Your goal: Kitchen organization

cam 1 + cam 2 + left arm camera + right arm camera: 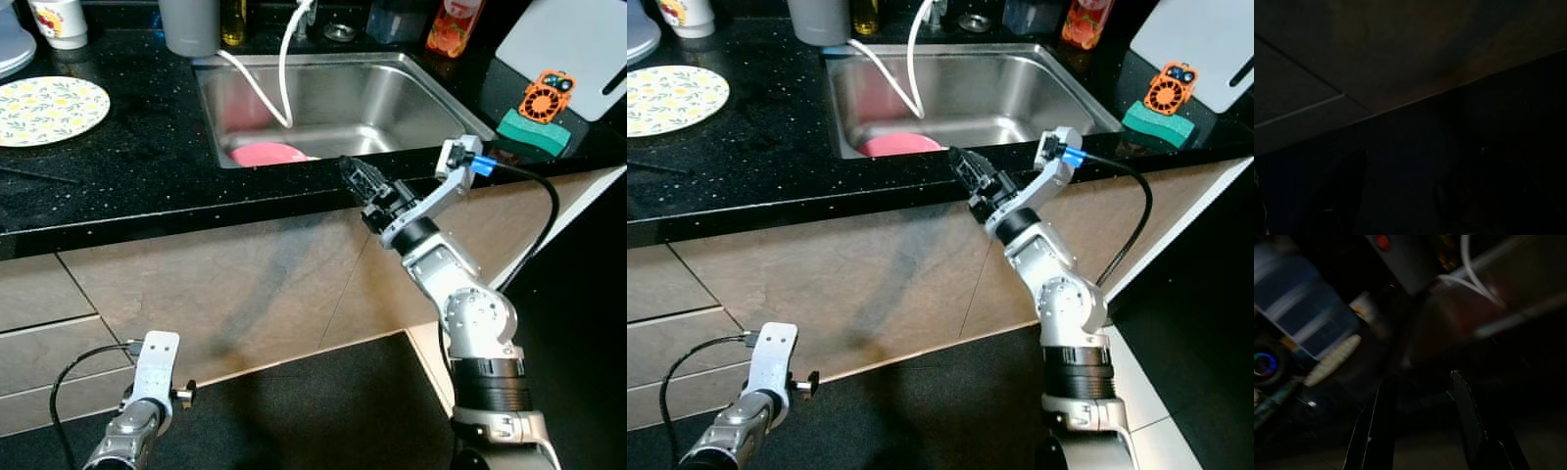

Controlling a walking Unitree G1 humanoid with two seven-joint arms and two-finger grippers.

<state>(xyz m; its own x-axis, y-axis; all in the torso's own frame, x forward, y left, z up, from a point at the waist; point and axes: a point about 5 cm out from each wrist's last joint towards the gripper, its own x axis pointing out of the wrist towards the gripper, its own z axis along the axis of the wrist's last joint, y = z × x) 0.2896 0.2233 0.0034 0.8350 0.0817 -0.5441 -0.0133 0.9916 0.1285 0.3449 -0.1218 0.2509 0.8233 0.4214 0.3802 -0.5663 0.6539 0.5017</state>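
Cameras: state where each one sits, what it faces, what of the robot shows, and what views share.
Left eye: on the head, looking down at the sink and counter; both arms show.
Right eye: beside it, same scene; right gripper at the counter edge.
Left wrist: on the idle left arm, facing a dark cabinet front and floor.
Right wrist: along its open fingers toward the sink.
Shared: the pink dish, white hose.

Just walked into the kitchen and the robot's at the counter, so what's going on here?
The robot stands facing the black counter and steel sink. Its right gripper is raised to the counter's front edge, just in front of the sink, fingers apart and holding nothing. A pink plate lies in the sink basin, near that gripper. The left gripper hangs idle low by the cabinet front. A flowered plate sits on the counter to the left, a green sponge to the right.
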